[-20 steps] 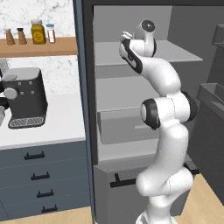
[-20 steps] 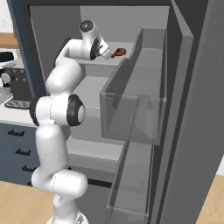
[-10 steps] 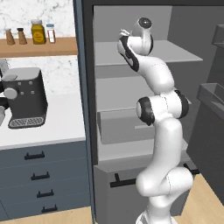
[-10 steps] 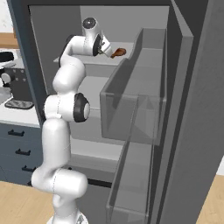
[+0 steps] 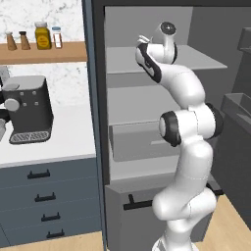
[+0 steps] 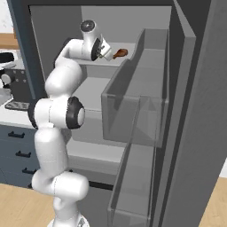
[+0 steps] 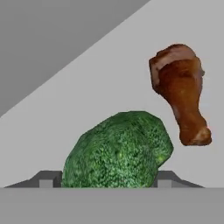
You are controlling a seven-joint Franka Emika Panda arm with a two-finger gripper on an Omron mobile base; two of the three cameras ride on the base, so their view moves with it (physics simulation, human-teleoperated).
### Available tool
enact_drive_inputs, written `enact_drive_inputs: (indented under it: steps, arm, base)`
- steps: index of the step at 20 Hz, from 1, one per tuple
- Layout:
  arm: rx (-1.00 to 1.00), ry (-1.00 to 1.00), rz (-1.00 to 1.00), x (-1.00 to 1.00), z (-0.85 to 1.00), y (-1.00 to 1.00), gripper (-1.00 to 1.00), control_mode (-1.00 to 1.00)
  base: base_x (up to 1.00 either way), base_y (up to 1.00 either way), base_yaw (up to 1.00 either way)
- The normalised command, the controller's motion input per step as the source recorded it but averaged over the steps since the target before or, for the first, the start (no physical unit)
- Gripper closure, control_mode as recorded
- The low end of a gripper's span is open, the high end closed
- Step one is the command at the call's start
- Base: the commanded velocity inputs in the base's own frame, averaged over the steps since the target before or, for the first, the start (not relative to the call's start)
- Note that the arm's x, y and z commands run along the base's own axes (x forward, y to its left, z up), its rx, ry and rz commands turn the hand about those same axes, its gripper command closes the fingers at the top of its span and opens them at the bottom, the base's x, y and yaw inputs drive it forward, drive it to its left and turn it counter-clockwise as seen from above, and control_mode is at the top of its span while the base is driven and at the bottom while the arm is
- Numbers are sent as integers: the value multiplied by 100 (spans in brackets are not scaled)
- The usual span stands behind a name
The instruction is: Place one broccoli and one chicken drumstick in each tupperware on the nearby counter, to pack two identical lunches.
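A: Describe the surface and the room.

B: The arm [image 5: 186, 122] reaches into an open grey refrigerator [image 5: 147, 122], up to its top shelf [image 5: 206, 59]. The inner door bins [image 6: 142, 88] stand at the right. To the left of the refrigerator runs the white counter [image 5: 63, 137] over dark drawers [image 5: 44, 196] with black bar handles. A black coffee machine [image 5: 27, 110] stands on the counter. Above it, a wooden wall shelf [image 5: 49, 51] carries small jars [image 5: 42, 35].

A: State the condition of the gripper.

B: The gripper [image 7: 109, 175] is partly open. In the hand view its two dark fingertips [image 7: 46, 179] sit on either side of a broccoli [image 7: 118, 153], which fills the gap between them. Whether the tips already press against the floret cannot be told, so a firm hold is not confirmed.

A: Locate the other food item.

B: A chicken drumstick [image 7: 181, 92] lies on the same shelf, beyond the broccoli and to its right in the hand view, apart from it. Its plump end points away from the gripper, the bone end toward it. In the right base view it appears just beyond the gripper [image 6: 106, 51] as a small brown shape [image 6: 120, 53].

A: List what is hidden or unclear.

B: The lower part of the broccoli is cut off at the bottom of the hand view. In the left base view the arm's own wrist covers the gripper and the food.
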Motion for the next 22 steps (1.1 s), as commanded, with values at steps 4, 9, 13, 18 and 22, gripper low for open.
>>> enact_drive_inputs:
  steps: [4,9,13,18,22]
  arm:
    - [1,-11,0,-100,19,-9,100,-100]
    - [0,6,-2,-100,99,-10,100,-100]
    - [-1,28,-3,-100,43,-3,100,-100]
    - [-5,18,0,-100,-49,0,100,-100]
    - [-3,0,0,-100,-100,0,100,-100]
  base:
    - [0,0,0]
    - [0,0,0]
    - [0,0,0]
    - [0,0,0]
    - [0,0,0]
